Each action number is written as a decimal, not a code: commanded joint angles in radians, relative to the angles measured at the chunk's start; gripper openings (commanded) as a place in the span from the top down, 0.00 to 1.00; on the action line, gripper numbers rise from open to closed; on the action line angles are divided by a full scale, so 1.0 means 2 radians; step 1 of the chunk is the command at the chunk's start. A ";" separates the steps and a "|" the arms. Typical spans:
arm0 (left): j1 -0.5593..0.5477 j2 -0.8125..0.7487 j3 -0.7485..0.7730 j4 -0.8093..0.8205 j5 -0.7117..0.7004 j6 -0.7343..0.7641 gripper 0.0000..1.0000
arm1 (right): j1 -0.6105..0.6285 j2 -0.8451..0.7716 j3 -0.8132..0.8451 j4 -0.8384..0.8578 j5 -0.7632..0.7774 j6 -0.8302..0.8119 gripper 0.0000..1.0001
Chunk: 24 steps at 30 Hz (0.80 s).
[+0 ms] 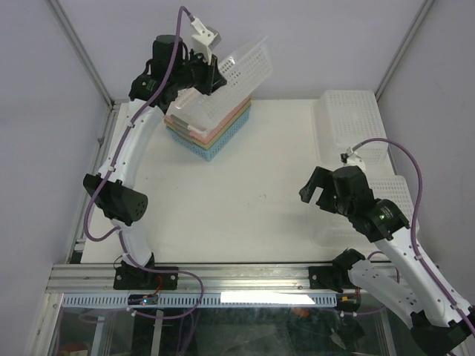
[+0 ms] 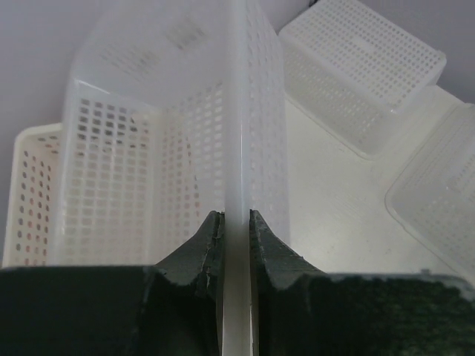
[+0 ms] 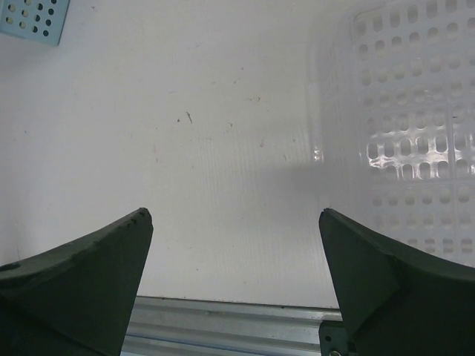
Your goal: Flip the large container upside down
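Observation:
The large container, a translucent white perforated basket, hangs tilted above a stack of coloured baskets at the back left. My left gripper is shut on its thin wall. In the left wrist view the wall runs straight up between the two dark fingers, with the left gripper pinching it and the large container filling the space ahead. My right gripper hovers over the right side of the table, away from the container. In its own view the right gripper is open with only bare table between its fingers.
A white perforated basket lies bottom-up at the back right, also seen in the left wrist view. A clear perforated one sits by the right arm. The table's metal front rail is just below the right fingers.

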 commanded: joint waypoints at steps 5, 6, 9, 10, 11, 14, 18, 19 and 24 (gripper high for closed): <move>0.001 -0.042 0.120 0.069 0.004 -0.078 1.00 | -0.001 -0.005 0.036 -0.005 0.025 0.005 0.01; 0.001 -0.055 0.105 0.088 0.007 -0.106 1.00 | -0.001 -0.007 0.039 -0.008 0.030 0.003 0.01; 0.001 -0.093 0.043 0.160 0.035 -0.193 1.00 | -0.002 -0.016 0.048 -0.021 0.057 0.002 0.01; 0.001 -0.101 0.021 0.186 0.054 -0.225 1.00 | -0.002 -0.020 0.051 -0.026 0.065 0.002 0.01; -0.001 -0.110 0.001 0.217 0.067 -0.269 1.00 | -0.001 -0.023 0.055 -0.030 0.074 0.003 0.01; -0.014 -0.135 -0.077 0.315 0.086 -0.371 1.00 | -0.001 -0.036 0.071 -0.052 0.107 0.007 0.01; -0.041 -0.161 -0.204 0.462 0.070 -0.495 1.00 | -0.002 -0.056 0.108 -0.097 0.162 0.017 0.01; -0.046 -0.163 -0.238 0.497 0.062 -0.520 1.00 | -0.002 -0.063 0.116 -0.106 0.178 0.018 0.01; -0.052 -0.161 -0.357 0.636 -0.006 -0.663 1.00 | -0.001 -0.102 0.146 -0.140 0.221 0.030 0.01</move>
